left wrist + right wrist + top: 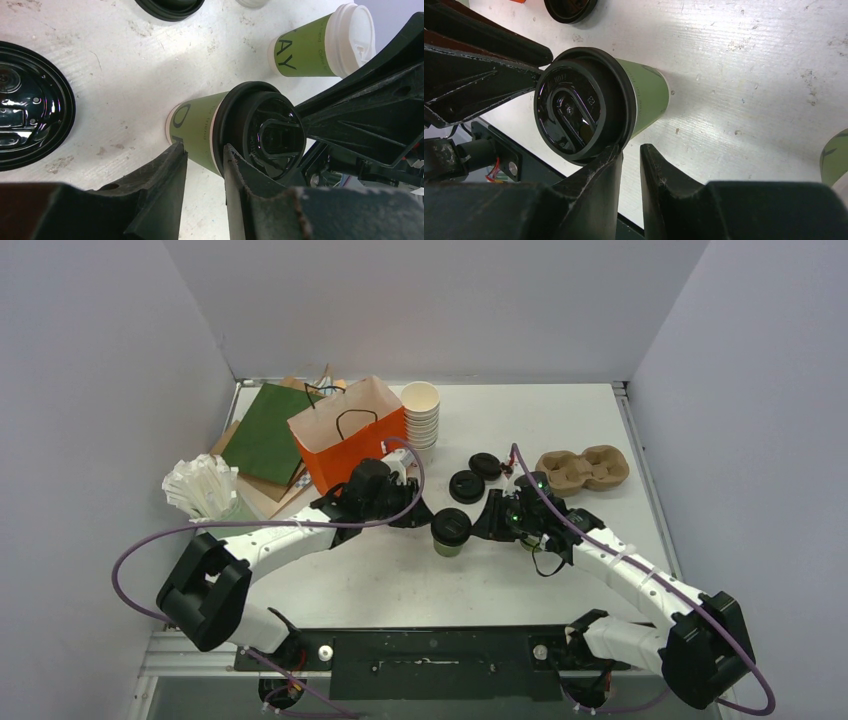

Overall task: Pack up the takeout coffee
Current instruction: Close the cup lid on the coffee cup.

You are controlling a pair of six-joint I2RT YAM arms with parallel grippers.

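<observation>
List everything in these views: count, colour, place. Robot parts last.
black-lidded cup: one, olive-green, table centre, between both grippers
white-lidded cup: one, olive-green, just beyond it in the left wrist view
loose lids: two, black, behind the centre cup
orange bag: one, open, rear left
lidless cups: one stack, white, right of the orange bag
flat paper bags: a pile, green over brown, far rear left
wrapped straws: one bundle, white, left edge
cup carrier: one, brown, rear right
table: one, white
left gripper: black, jaws slightly apart at the black lid's rim
right gripper: black, jaws slightly apart beside that lid
</observation>
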